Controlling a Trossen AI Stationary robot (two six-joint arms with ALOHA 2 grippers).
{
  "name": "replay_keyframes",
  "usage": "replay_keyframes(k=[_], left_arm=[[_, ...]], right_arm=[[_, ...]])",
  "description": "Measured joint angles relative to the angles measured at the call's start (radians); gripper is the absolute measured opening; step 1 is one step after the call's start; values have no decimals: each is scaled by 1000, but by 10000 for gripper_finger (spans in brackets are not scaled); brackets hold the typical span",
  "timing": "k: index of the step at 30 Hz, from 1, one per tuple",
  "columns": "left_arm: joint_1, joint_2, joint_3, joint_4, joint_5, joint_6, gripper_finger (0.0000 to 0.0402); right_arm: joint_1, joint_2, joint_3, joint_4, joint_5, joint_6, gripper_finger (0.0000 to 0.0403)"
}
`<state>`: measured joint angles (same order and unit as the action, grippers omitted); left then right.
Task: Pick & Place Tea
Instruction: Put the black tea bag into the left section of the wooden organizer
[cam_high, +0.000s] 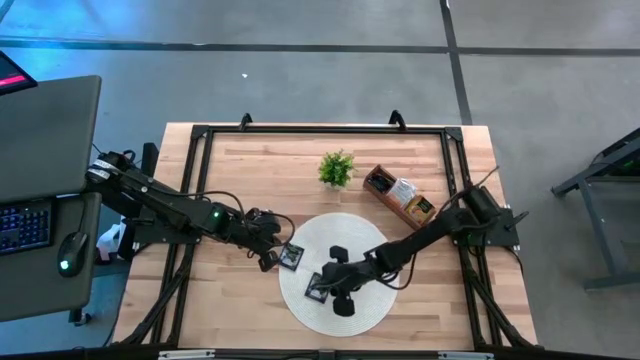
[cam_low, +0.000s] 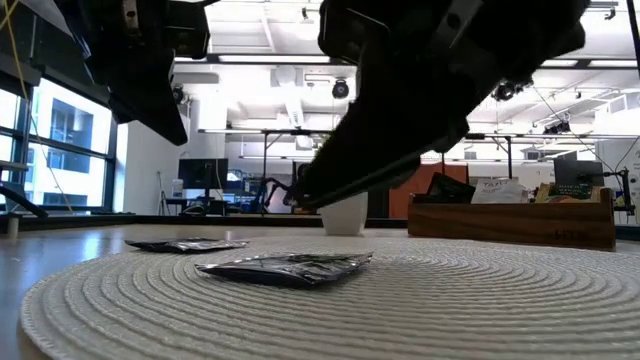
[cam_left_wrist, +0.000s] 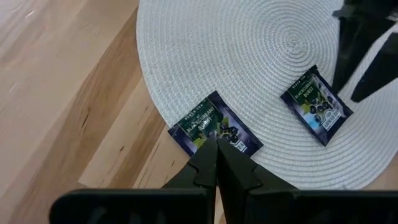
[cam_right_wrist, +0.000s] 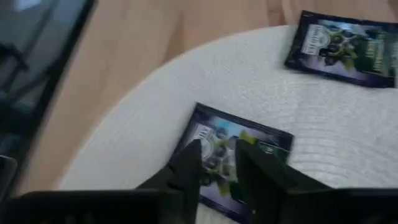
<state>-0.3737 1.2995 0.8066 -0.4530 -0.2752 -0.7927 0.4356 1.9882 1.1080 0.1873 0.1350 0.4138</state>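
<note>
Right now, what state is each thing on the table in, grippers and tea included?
Left gripper: shut, over the sachet at the mat's edge.
Right gripper: fingers slightly apart, over the second sachet.
Edge sachet: flat, overhanging the placemat.
Second sachet: flat on the mat.
Wooden tray: holding sachets.
Plant: upright.

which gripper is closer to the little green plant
Left, though neither is close. The right gripper is over the white mat, below the plant; the left gripper sits at the mat's left edge.
</note>
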Motion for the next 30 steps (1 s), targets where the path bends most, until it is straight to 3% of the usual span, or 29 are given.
replay_keyframes(k=[6,11,14,18,26,30], left_arm=[[0,0,0,1,0,-6,4],[0,0,0,0,3,-24,4],[0,0,0,0,2,-24,4],[0,0,0,1,3,-24,4],[0,0,0,9,10,-24,4],[0,0,0,9,11,-24,4]], right_arm=[[26,27,0,-22,149,-70,156],[25,87,2,-6,127,-28,199],[25,118,6,9,146,-27,204],[19,121,6,-32,163,-17,169],[-1,122,3,-44,128,-31,14],[-5,106,1,-22,97,-60,29]])
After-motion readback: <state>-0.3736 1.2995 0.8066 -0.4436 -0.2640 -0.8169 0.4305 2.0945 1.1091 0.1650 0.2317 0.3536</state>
